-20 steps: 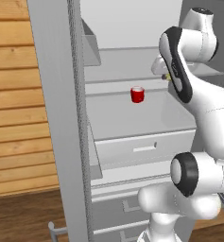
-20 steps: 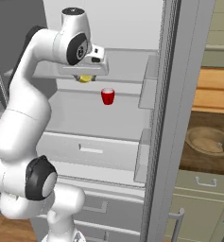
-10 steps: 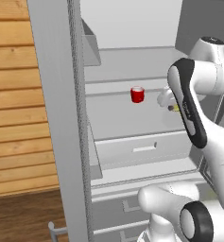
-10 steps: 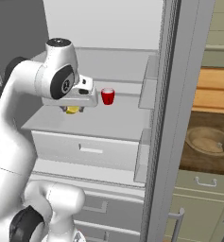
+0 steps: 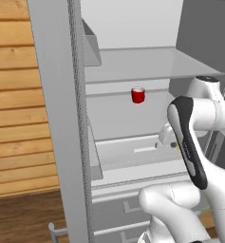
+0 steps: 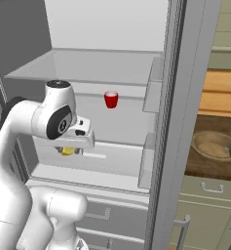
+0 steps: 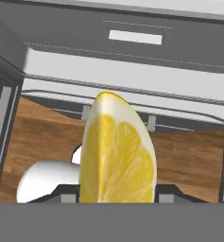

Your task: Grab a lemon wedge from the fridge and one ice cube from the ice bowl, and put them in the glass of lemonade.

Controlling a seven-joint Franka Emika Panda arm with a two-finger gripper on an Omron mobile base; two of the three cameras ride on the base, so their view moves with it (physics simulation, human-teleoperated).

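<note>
Left base view: my arm stands before the open fridge (image 5: 128, 61); a small red cup (image 5: 138, 95) sits on a white shelf at 11 o'clock of my claw (image 5: 173, 144), which is mostly hidden behind my forearm.

Right base view: my claw (image 6: 68, 150) pinches the lemon wedge (image 6: 67, 151) in front of the drawer; the ice bowl (image 6: 215, 146) rests on the dark surface (image 6: 204, 168) at 3 o'clock.

Hand view: the lemon wedge (image 7: 116, 151) stands upright between my 2 fingertips, with wooden floor (image 7: 189, 160) below.
</note>
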